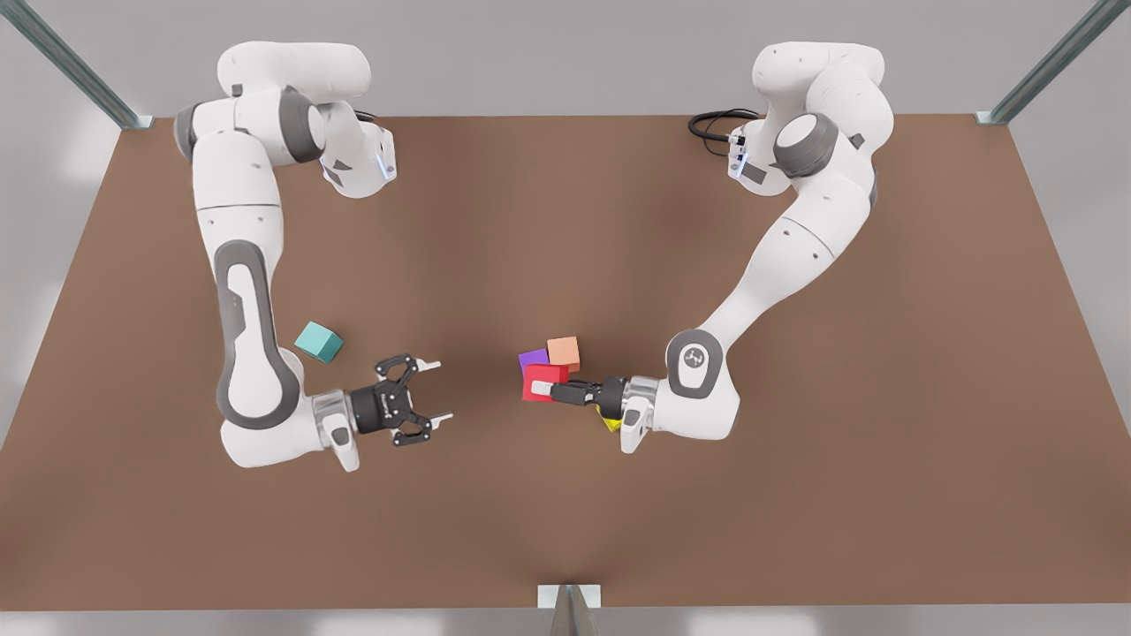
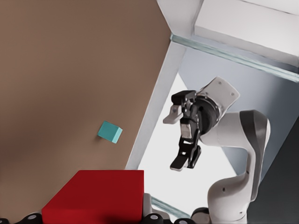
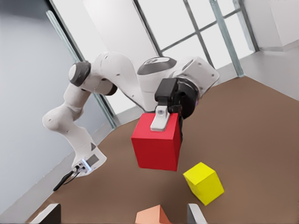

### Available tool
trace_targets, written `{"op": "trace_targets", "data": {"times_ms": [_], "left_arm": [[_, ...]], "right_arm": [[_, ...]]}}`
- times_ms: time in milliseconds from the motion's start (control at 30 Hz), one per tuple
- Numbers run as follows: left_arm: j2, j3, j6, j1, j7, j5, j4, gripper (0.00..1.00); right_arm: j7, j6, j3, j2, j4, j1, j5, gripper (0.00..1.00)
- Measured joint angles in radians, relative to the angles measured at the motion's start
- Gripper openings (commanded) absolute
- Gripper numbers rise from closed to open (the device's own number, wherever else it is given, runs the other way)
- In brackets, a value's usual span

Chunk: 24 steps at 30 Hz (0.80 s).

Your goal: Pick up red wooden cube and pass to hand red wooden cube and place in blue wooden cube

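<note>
The red cube (image 2: 93,196) sits pinched in the left gripper (image 1: 552,389), lifted off the table just beside the purple cube (image 1: 533,358) and orange cube (image 1: 564,352). The cube's free face points towards the front view's left. Straight across a bare gap in that direction, the right gripper (image 1: 433,391) waits with fingers spread wide, facing the cube. The handover likely needs only that gap closed. The blue cube (image 1: 318,342) lies on the table behind the right gripper, close to its arm.
</note>
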Motion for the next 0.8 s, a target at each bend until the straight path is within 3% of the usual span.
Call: {"op": "trace_targets", "data": {"times_ms": [800], "left_arm": [[0.025, -0.003, 0.143, -0.033, 0.146, -0.014, 0.01, 0.65]], "right_arm": [[-0.372, 0.231, 0.004, 0.001, -0.138, 0.151, 0.245, 1.0]]}}
